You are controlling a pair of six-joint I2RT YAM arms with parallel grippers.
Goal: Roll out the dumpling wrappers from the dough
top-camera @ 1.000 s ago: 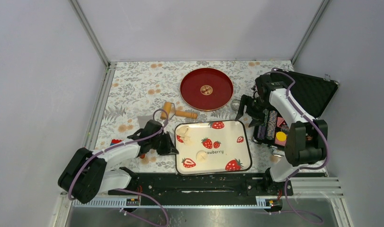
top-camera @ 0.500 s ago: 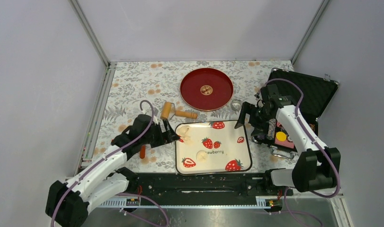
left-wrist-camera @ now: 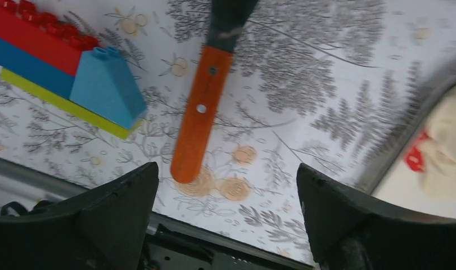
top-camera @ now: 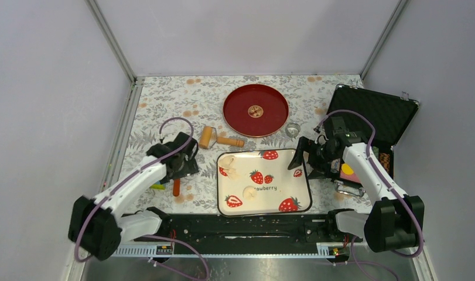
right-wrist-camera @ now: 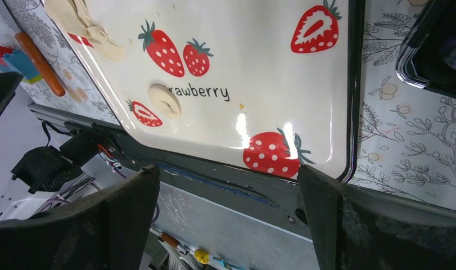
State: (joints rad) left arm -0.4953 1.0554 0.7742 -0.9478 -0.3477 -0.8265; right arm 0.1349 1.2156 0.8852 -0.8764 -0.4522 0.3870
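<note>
Both wide open, empty: left pincer point(left-wrist-camera: 225, 188), right pincer point(right-wrist-camera: 228, 188). Floral worktop point(top-camera: 164, 105), grey walls point(top-camera: 241, 35); dough point(left-wrist-camera: 447, 143) cut off at left wrist view's edge.

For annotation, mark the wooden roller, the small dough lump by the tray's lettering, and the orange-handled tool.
wooden roller point(top-camera: 208, 137), top external view, on its thick barrel.
dough lump point(right-wrist-camera: 165, 101), right wrist view, on its dimpled middle.
orange-handled tool point(left-wrist-camera: 206, 90), left wrist view, on the handle between the two rivets.

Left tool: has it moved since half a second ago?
Yes. The left tool has pulled back leftward, off the left edge of the strawberry tray, and is now near the orange handle.
</note>
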